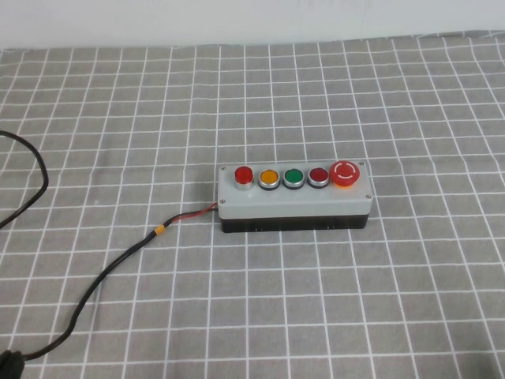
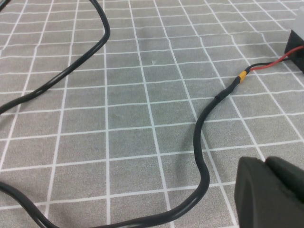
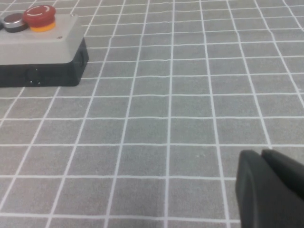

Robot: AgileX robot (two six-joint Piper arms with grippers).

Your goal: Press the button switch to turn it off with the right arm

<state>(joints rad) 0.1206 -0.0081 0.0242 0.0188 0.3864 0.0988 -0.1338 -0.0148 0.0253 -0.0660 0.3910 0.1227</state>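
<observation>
Off the box (image 1: 293,197), both hands (image 2: 270,194) (image 3: 270,190) low.

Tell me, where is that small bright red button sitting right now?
In the high view, the button switch sits at the robot's-left end of the grey box, beside the yellow button, mid-table.

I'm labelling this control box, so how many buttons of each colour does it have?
On the box:
Red: 3 (button switch, flat, mushroom)
Yellow: 1
Green: 1
Total: 5
Left gripper and right gripper sit off the box.
</observation>
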